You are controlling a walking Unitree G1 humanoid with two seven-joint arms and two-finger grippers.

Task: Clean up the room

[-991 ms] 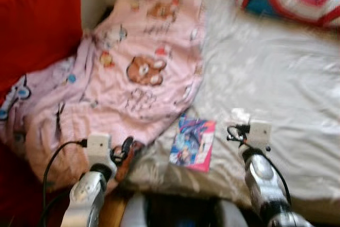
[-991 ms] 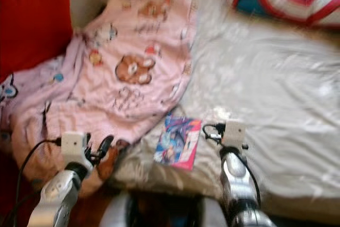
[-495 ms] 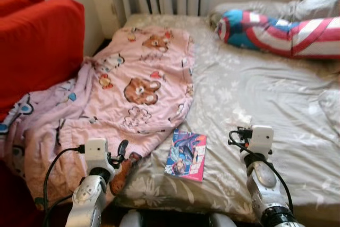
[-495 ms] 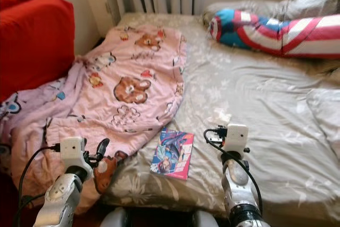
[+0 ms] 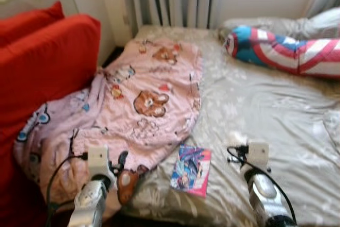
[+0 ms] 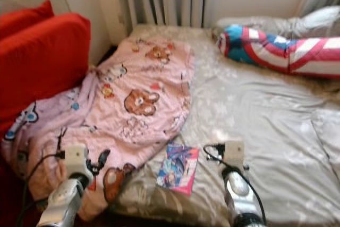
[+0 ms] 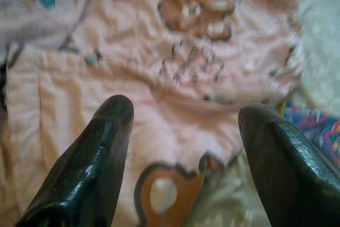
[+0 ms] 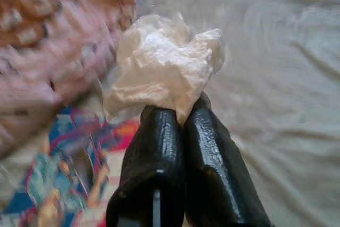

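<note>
The right gripper [image 8: 178,118] has its jaws clamped on a crumpled white tissue [image 8: 164,65] above the grey bed [image 5: 276,104]; the left gripper [image 7: 183,126] is wide open. Left, I judge: colourful thin comic book [image 5: 191,170], rumpled pink bear-print blanket [image 5: 143,99].

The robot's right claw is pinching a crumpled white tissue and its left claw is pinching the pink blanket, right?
Not quite. The right claw does pinch the tissue, but the left wrist view shows the left claw open, its fingers spread apart above the blanket, holding nothing.
</note>
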